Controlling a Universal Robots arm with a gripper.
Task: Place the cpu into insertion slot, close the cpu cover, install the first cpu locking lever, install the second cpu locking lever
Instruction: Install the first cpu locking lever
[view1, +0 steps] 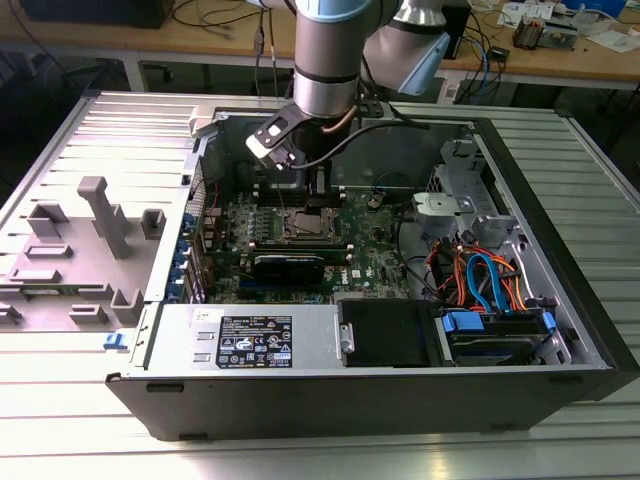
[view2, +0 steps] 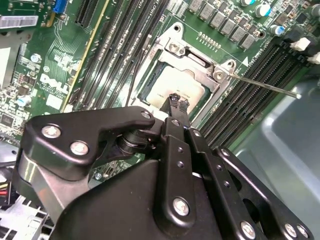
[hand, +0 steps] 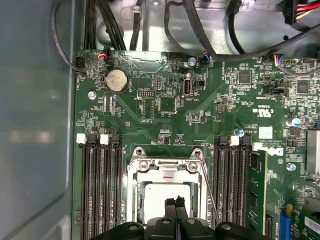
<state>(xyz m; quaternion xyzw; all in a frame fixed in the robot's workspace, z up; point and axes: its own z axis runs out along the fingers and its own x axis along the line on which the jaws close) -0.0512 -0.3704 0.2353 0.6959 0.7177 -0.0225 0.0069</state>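
1. Risk first: the locking lever (view2: 270, 86) stands free, a thin rod angling off the socket's corner and out over the memory slots (view2: 250, 100). A sideways knock from the arm could likely bend it or drag it across the board.
2. The cpu cover (view2: 200, 64) lies down around the cpu (view2: 167, 85), and the chip sits in the insertion slot (view1: 303, 224) on the green board inside the open case. Nothing looks latched, so an off-centre press could tip the frame up or shift the chip on its contacts.
3. Over to the end effector (view2: 178, 101): it is clenched, tips pressed together, gripping nothing.
4. It hangs right over the cpu's metal top, inside the cover's cutout. Whether the tips actually touch the chip cannot be told from these angles.
5. With the tips that narrow, any load would land on one small spot, which is a judgement, not a sighting.
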